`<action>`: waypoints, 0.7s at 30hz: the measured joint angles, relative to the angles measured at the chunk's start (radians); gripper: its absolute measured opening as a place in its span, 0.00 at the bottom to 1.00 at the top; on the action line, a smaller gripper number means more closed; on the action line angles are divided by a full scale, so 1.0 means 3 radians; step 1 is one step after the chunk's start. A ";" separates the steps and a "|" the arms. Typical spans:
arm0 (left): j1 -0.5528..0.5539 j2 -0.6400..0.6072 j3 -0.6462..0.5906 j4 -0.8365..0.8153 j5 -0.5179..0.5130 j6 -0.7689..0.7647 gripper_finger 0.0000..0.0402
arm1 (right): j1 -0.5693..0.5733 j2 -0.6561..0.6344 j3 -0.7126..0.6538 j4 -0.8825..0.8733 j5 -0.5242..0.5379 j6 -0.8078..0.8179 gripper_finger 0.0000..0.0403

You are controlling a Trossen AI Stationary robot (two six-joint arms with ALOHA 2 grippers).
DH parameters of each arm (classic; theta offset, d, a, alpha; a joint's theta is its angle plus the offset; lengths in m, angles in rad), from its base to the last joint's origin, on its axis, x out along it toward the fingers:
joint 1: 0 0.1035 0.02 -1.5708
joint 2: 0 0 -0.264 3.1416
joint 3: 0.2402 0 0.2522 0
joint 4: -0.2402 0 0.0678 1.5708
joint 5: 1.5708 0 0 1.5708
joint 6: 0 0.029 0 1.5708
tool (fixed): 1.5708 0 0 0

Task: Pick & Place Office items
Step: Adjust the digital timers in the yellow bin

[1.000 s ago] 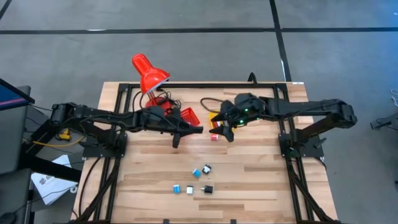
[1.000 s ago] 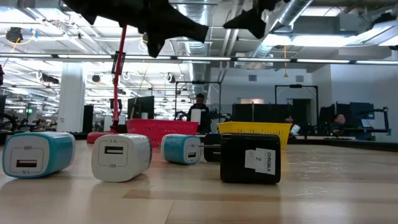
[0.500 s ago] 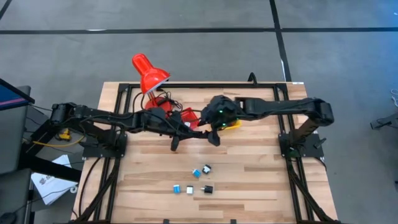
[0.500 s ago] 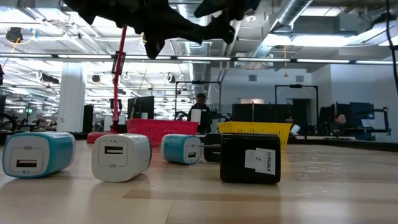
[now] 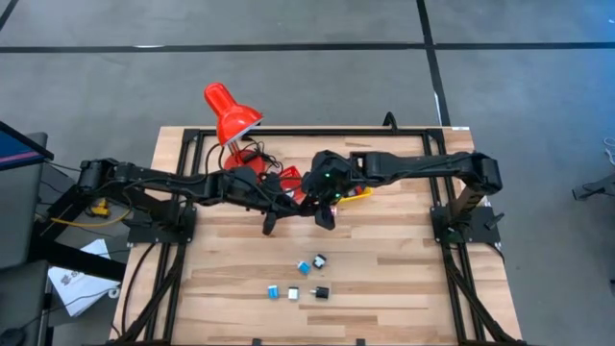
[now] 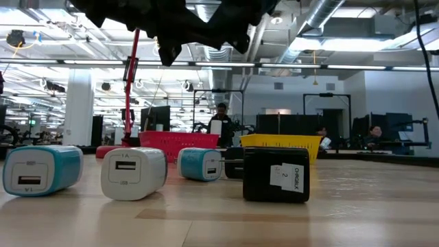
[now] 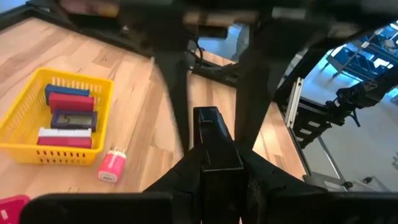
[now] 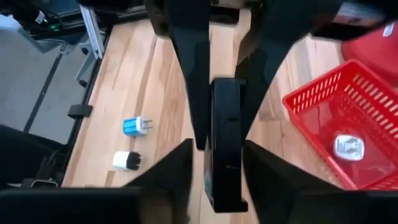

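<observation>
Above the middle of the table, the right gripper (image 5: 327,217) and left gripper (image 5: 270,223) meet; both seem closed on one black charger (image 8: 224,140), probably a handover. Other chargers (image 5: 309,265) lie nearby.

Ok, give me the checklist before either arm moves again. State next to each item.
1. Left claw shut: ok.
2. Right claw carrying a piece: a black charger is between its fingers.
3. Claws well apart: not ok, they hang close together over mid-table.
4. Red basket has room: ok, only one white piece shows in it.
5. Yellow basket upright and partly filled: ok.
6. All pieces binned: not ok, a pink charger lies beside the yellow basket, and a blue charger and a white charger lie loose.
</observation>
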 joint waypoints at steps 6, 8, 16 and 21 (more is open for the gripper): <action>-0.0005 0.0000 0.0000 -0.0010 0.0031 0.0020 0.13 | -0.0006 -0.0001 0.0004 -0.0044 -0.0081 -0.0086 0.12; -0.0005 0.0002 0.0000 -0.0007 0.0028 0.0020 0.14 | -0.0006 -0.0001 0.0005 -0.0061 -0.0090 -0.0077 0.11; 0.0000 0.0003 0.0000 -0.0006 -0.0029 0.0099 0.23 | -0.0029 -0.0005 0.0006 -0.0117 -0.0078 -0.0010 0.12; 0.0006 -0.0010 0.0000 -0.0012 -0.0042 0.0094 0.28 | -0.0030 -0.0019 0.0000 -0.0189 -0.0074 0.0125 0.12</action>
